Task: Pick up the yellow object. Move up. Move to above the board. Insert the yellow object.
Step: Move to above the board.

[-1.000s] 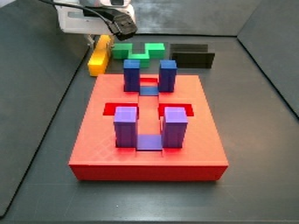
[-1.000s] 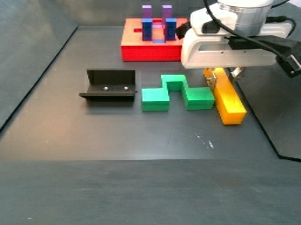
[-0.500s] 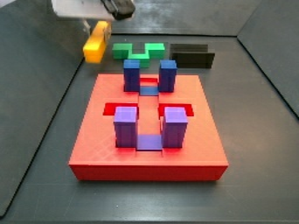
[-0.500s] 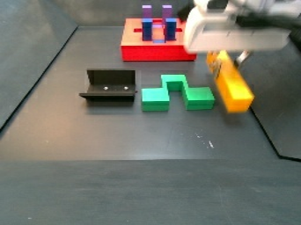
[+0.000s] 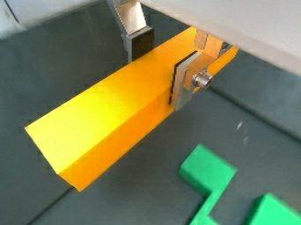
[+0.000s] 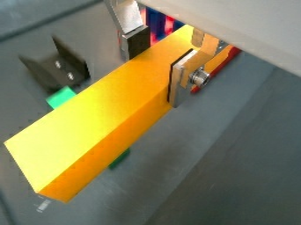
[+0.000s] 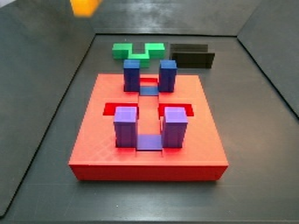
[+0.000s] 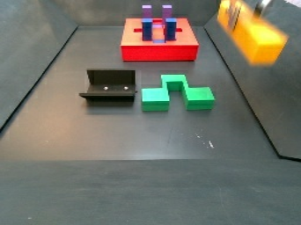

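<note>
My end effector [image 5: 165, 54] is clenched on the yellow bar [image 5: 123, 114], its silver fingers [image 5: 188, 77] pressing the long sides near the middle, so part of the bar sticks out away from my wrist in both wrist views. The bar is well off the worktop: in a side view only its blurred end [image 7: 84, 7] shows at the top left edge of the frame, and in a side view it hangs as a blur [image 8: 255, 35] at the upper right, above the dark floor.

The red board [image 7: 149, 131] fills the middle of the frame in a side view, to the lower right of the bar; in a side view it sits at top centre [image 8: 159, 47], left of the bar. So the next move, I judge, is a sideways carry toward the board. The bar's long axis looks roughly level; how it lines up with the board's slots I cannot tell through the blur. The green block [image 8: 177, 92] and the fixture [image 8: 109, 87] lie below, close together.
</note>
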You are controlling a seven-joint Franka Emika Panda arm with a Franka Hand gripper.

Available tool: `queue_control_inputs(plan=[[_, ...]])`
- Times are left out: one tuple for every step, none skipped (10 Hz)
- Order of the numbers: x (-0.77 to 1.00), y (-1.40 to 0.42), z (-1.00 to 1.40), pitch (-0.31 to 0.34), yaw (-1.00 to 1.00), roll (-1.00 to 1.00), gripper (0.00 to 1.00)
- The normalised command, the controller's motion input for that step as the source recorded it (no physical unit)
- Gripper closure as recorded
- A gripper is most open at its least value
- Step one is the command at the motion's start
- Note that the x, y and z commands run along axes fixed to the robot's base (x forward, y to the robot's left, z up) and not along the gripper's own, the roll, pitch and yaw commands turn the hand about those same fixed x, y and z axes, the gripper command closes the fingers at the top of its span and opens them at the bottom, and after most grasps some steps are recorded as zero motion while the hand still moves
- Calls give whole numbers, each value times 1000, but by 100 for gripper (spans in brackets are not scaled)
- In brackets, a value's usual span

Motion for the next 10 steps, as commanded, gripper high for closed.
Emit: queue_control_inputs(plan=[[18, 1, 1400, 84, 4, 11, 100], [14, 1, 1400, 84, 3, 11, 100], [-2, -6, 740, 64, 3, 15, 100], [37, 5, 285, 45, 2, 10, 100], [44, 7, 185, 59, 0, 6, 100], [774, -1400, 225, 112, -136, 106, 100], [770, -1400, 201, 124, -112, 123, 100], [823, -1400, 189, 174, -53, 85, 100], [844, -1400, 195, 175, -34, 4, 100], [852, -1400, 206, 178, -17, -3, 100]])
